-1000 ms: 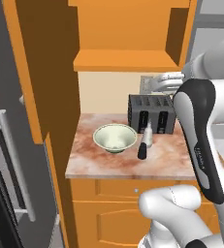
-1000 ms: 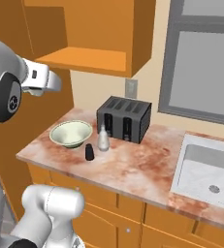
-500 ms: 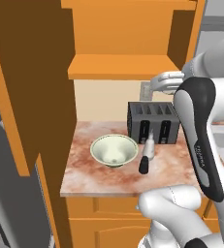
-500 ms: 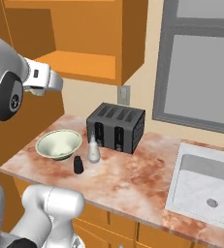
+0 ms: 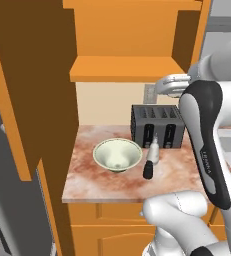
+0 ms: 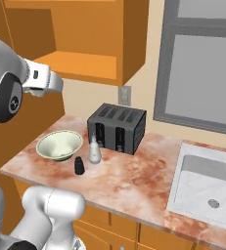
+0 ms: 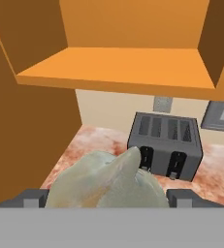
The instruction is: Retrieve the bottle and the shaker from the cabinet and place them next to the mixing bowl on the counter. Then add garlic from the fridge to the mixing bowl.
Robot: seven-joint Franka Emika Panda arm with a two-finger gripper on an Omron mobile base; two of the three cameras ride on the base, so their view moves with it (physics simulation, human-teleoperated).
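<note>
The tool [image 7: 108, 197] hangs high over the counter [image 5: 94, 186], level with the bare cabinet shelf [image 5: 127, 70]. Its jaws stand wide apart with the garlic held between them.

The bottle [image 5: 153, 150] and the shaker [image 5: 148, 170] are already down on the counter. The pale bottle stands upright just in front of the toaster [image 5: 157, 125]. The dark shaker stands just near of the bottle, and both are just right of the mixing bowl [image 5: 99, 149]. That part of the job looks finished.

What remains is the garlic, which is already held between the jaws.

Garlic should be light and firm under a dry, papery skin, and its roundness makes it apt to roll. A hold across its widest part with moderate squeeze seems best, since too hard a squeeze could split the cloves apart. The bowl is empty and open, so a short drop should do no harm.

The bottle, shaker and toaster carry no label. A line of small lettering runs along the arm's dark forearm, too fine to read with confidence.
</note>
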